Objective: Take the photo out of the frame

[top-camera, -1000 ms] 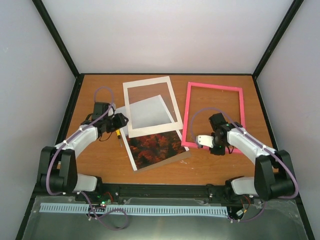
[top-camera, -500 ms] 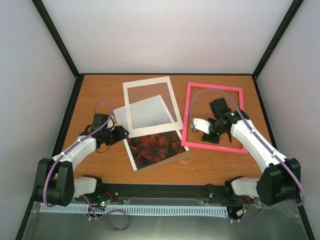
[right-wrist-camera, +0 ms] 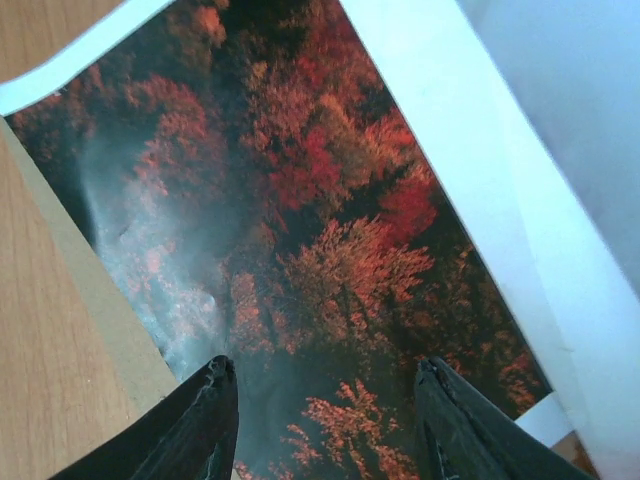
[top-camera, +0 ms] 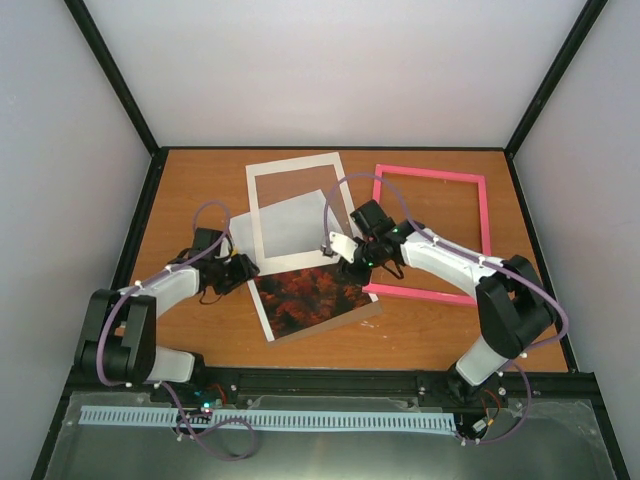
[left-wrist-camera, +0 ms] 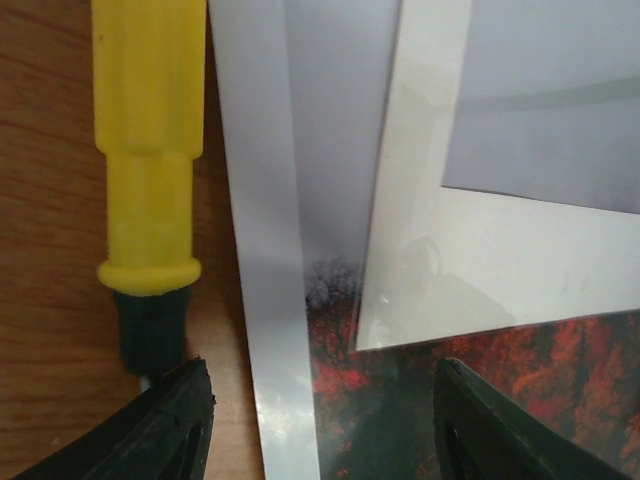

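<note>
Where the photo [top-camera: 310, 290] lies face up on the wooden surface [top-camera: 190, 190], it is already out of the frame [top-camera: 430, 173]. The bright pink frame rests flat and empty to its right, and its near-left corner comes just beside the photo's near-right corner. Whether the two touch cannot be told. A white mat border [top-camera: 292, 164] lies tilted across the upper half of the photo, so the pale grey sky shows through the mat's window. The red-orange trees stay uncovered below the mat. Under the photo, a brown backing board [right-wrist-camera: 92, 290] shows as a thin strip along one edge.

The left fingers [top-camera: 243, 268] are spread wide and grip nothing. In the left wrist view they straddle the photo's white left margin where the mat's corner overlaps it. A yellow-handled screwdriver [left-wrist-camera: 148, 130] with a black collar lies on the bare wood just beside that margin, close to one of these fingers but not between them.

The right fingers [top-camera: 352, 265] are also parted wide and empty, held well above the autumn trees near the mat's lower edge. Their tips do not touch the paper.
</note>
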### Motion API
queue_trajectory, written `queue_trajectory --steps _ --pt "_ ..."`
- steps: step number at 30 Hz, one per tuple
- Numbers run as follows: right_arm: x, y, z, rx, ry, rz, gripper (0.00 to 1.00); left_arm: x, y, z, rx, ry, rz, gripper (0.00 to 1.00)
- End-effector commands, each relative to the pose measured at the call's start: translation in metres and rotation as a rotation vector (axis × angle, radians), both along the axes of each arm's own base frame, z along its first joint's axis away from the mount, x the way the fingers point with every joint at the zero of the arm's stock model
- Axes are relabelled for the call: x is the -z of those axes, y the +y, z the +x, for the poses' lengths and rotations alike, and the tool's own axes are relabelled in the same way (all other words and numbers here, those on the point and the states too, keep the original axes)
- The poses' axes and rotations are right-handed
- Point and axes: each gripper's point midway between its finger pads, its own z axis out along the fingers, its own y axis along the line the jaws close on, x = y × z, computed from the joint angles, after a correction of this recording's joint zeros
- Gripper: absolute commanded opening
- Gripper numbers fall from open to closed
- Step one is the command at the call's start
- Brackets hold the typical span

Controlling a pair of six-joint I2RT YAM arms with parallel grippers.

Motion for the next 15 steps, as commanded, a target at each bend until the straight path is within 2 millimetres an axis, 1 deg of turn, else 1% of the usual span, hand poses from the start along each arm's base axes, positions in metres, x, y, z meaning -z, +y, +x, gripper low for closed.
queue_trajectory --steps 1,4,6,15 --pt "0.012 0.003 -0.001 0.039 -0.008 -0.003 0.47 -0.004 0.001 0.015 -0.033 -0.007 0.012 0.61" --pt "0.014 -0.002 -0.003 0.041 -0.018 -0.011 0.47 0.003 0.004 0.012 -0.035 0.015 0.033 0.63" --pt "0.014 -0.001 -0.004 0.037 -0.012 -0.01 0.47 0.007 0.004 0.012 -0.033 0.028 0.035 0.63" --pt "0.014 -0.001 -0.009 0.026 0.008 -0.006 0.48 0.008 0.007 0.019 -0.102 0.013 0.023 0.64"
